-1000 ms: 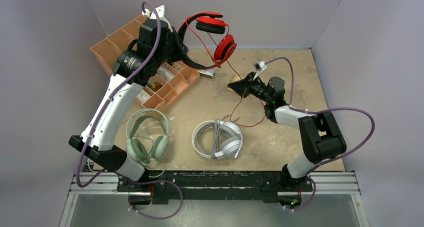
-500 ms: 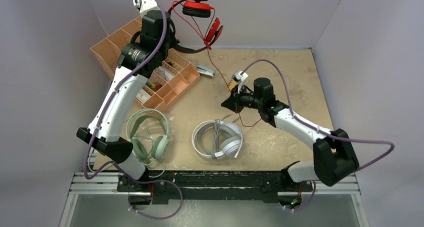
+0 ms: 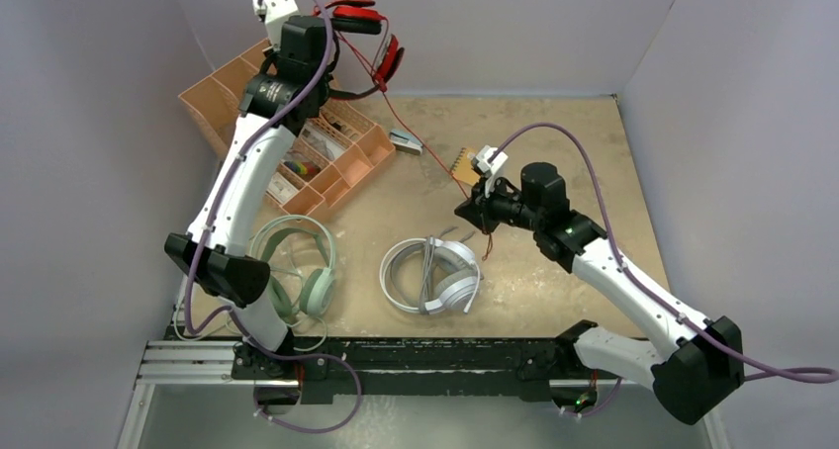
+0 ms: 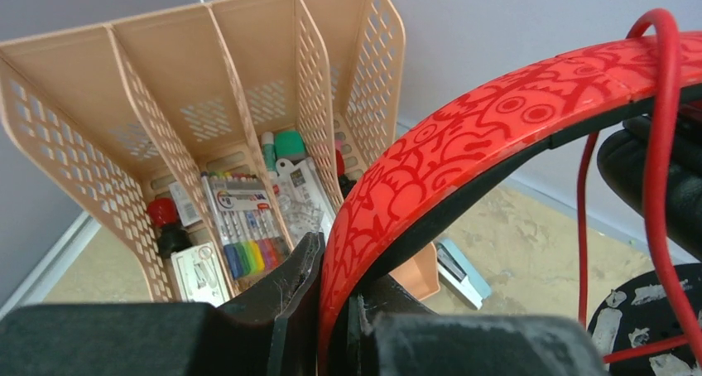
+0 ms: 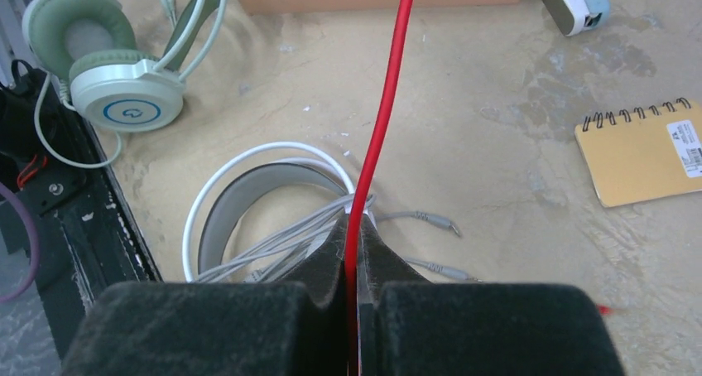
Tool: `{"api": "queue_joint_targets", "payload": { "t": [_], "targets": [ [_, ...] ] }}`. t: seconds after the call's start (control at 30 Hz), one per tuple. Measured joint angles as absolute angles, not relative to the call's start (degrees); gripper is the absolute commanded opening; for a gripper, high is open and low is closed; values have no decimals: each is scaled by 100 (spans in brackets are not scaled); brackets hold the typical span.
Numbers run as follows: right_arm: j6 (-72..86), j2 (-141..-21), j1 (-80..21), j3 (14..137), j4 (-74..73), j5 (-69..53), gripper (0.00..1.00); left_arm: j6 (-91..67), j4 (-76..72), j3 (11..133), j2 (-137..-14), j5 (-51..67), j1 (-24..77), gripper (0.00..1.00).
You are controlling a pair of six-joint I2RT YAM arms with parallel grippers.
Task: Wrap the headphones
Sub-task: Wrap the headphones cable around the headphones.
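Left arm point(image 3: 242, 187) raised high, far back; left fingers point(image 4: 281, 310) clamped. Right arm point(image 3: 623, 281) stretched forward; right fingers point(image 5: 207, 326) pinched tight.

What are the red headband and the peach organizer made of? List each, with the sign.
Red headband: likely smooth plastic, since it has a printed pattern, a slight sheen and a black underside.
Peach organizer: probably matte moulded plastic, since its thin walls are perforated.

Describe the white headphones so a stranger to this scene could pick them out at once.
On the sandy table, look to the middle near the front edge. The white headphones lie flat there, right of the mint-green pair. Only they are white with a grey cord; the red pair is held above the table.
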State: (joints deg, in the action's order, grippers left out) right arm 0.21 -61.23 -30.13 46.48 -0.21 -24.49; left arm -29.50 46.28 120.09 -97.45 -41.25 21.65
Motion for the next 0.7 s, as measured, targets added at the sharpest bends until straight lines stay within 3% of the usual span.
{"api": "queue_joint_targets", "payload": {
  "t": [0.37,0.7],
  "targets": [
    [-869,-6257,-3376,5765,-923,-1737,0,-2788,4554,11520,-10350,-4077,2187,0],
    [-1968,-6613,-3378,7929,-1306,-1516,0,-1977,4180,10534,-10416,-3682,2392,0]
  ]
}}
